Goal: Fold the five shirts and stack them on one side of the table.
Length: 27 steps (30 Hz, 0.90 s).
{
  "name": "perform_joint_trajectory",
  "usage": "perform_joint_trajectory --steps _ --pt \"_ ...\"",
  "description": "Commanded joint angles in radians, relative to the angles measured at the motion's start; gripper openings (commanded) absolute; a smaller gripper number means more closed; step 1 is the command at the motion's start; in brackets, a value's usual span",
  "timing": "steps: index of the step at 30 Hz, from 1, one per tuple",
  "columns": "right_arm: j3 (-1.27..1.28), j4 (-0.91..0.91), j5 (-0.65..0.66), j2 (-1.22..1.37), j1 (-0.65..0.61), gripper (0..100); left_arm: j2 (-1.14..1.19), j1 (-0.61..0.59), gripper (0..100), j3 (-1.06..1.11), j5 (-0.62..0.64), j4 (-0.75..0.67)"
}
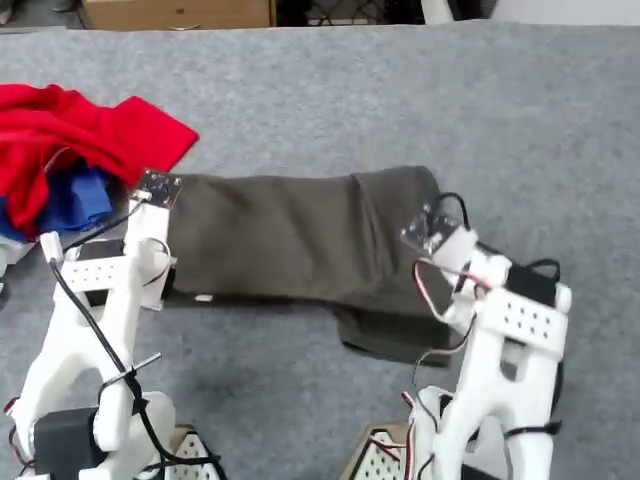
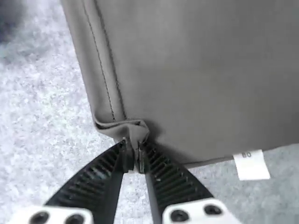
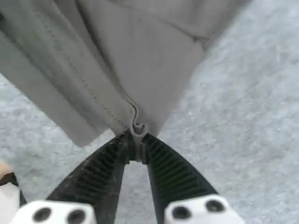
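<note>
- Olive shirt [image 1: 290, 240] lies flat in the middle of the grey table [image 1: 400, 90]. Its long axis runs crosswise in front of both arms, from one arm to the other.
- Left gripper [image 2: 133, 156] is closed tight on a hemmed corner at the shirt's left end. The cloth bunches into a small pleat between the jaws, and a white label [image 2: 251, 164] sits just beside it on the same edge.
- Right gripper [image 3: 135, 140] is likewise clamped on a pinch of seam at the shirt's right end, where the fabric already lies doubled over.
- From each pincer the shirt's body spreads away over the table, so the garment spans the gap between the two arms, one end to each. Neither arm is closer to the whole shirt.
- Judged from this hold, the coming fold depends on both ends travelling together across the short axis. If one end lags, the shirt would likely skew.
- Red shirt [image 1: 70, 130] and blue shirt [image 1: 80, 200] lie heaped and unfolded at the table's left side, just beside the olive shirt's left end.
</note>
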Motion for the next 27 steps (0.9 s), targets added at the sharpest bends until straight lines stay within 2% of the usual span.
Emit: perform_joint_trajectory --steps 1,5,7,12,17,21,24,27 --pt "0.047 -0.028 0.012 -0.065 0.018 1.4 -0.032 -0.03 3 0.012 -0.037 0.005" --pt "0.065 -0.021 0.009 -0.097 0.02 1.3 -0.032 -0.061 3 0.008 -0.043 0.005" --pt "0.05 -0.028 -0.009 -0.113 0.025 1.3 -0.04 -0.07 3 -0.041 -0.005 0.008" --pt "-0.177 -0.081 -0.334 -0.202 0.026 1.3 -0.184 -0.134 3 -0.406 0.222 0.17" --pt "-0.492 -0.161 -0.608 -0.277 0.018 1.3 -0.384 -0.087 3 -0.74 0.256 0.338" --pt "-0.757 -0.241 -0.753 -0.275 0.028 1.3 -0.522 -0.054 3 -0.932 0.256 0.453" --pt "-0.903 -0.311 -0.812 -0.275 0.026 1.3 -0.589 -0.058 3 -1.058 0.256 0.529" --pt "-0.97 -0.307 -0.845 -0.275 0.017 1.3 -0.618 -0.054 3 -1.135 0.252 0.614"
